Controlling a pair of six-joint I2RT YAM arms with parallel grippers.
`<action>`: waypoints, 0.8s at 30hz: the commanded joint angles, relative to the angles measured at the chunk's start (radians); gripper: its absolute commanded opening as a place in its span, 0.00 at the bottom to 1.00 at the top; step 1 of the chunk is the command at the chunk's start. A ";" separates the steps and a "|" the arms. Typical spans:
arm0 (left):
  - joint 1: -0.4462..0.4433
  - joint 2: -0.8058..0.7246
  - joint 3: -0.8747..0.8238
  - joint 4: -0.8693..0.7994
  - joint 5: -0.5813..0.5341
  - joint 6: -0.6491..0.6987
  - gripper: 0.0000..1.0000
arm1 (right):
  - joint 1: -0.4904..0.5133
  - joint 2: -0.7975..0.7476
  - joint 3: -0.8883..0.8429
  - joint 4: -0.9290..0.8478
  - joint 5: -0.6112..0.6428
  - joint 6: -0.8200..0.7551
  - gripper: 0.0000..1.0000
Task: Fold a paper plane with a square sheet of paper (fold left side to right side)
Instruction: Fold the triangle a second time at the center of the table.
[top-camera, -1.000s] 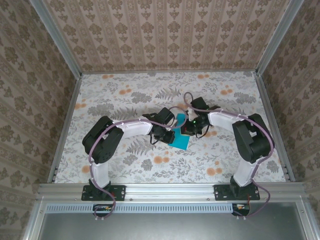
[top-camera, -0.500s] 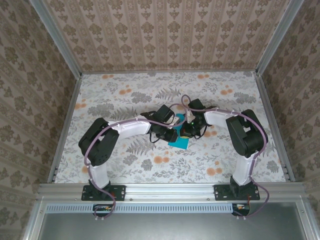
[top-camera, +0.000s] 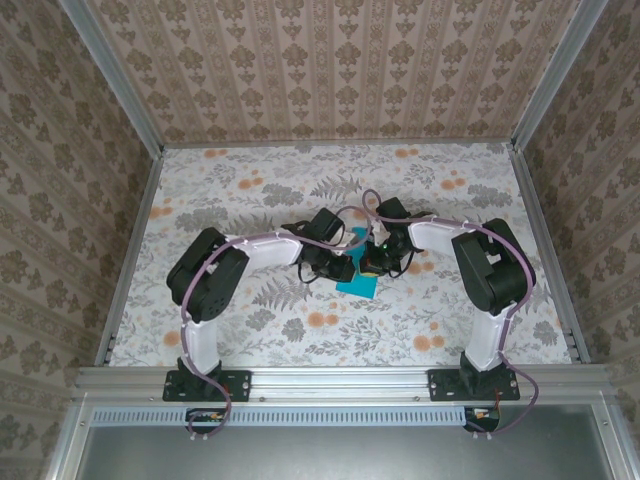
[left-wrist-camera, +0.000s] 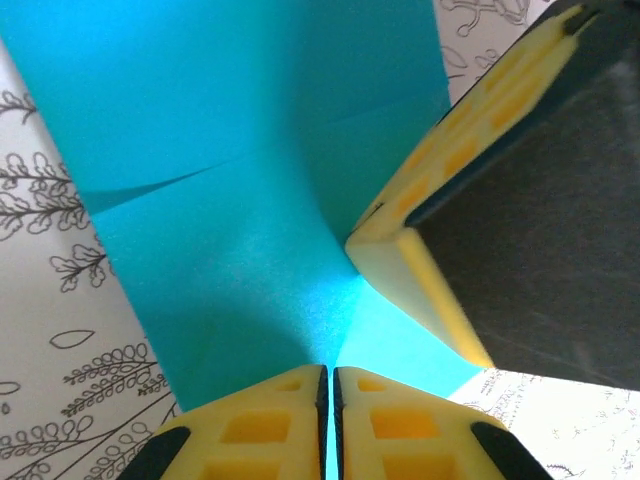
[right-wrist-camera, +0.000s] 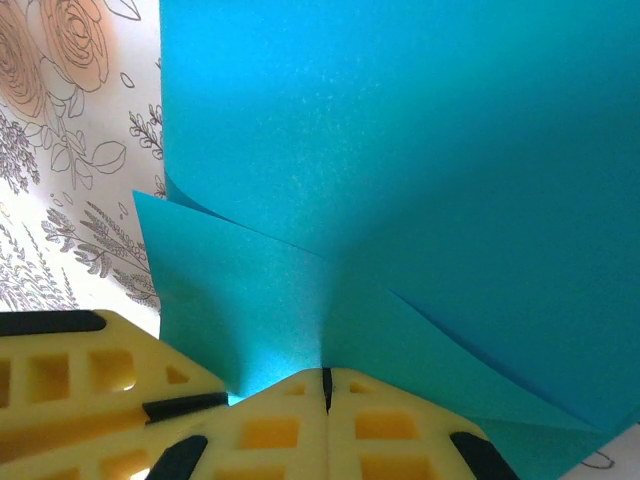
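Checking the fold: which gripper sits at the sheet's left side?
The left gripper, on the arm at the overhead view's left; the right gripper faces it from the opposite side of the turquoise sheet.

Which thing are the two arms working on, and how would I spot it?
Look at the flower-printed table, at its middle where the two arms meet. Lying there under the left gripper and right gripper is the square sheet of paper: plain turquoise, partly folded, unlike the patterned surface around it.

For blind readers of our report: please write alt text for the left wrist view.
Nearly closed yellow left fingers hover over the bottom edge of a creased turquoise paper; the right arm's yellow finger touches it at right. Floral table beneath.
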 joint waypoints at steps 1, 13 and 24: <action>0.010 0.003 -0.022 0.012 0.053 -0.023 0.11 | 0.001 0.037 0.002 -0.072 0.069 -0.016 0.03; 0.014 -0.010 -0.060 0.001 0.058 -0.034 0.06 | 0.002 0.048 0.014 -0.085 0.081 -0.017 0.03; 0.052 -0.027 -0.128 0.047 0.064 -0.095 0.05 | 0.001 0.061 0.014 -0.084 0.099 -0.025 0.02</action>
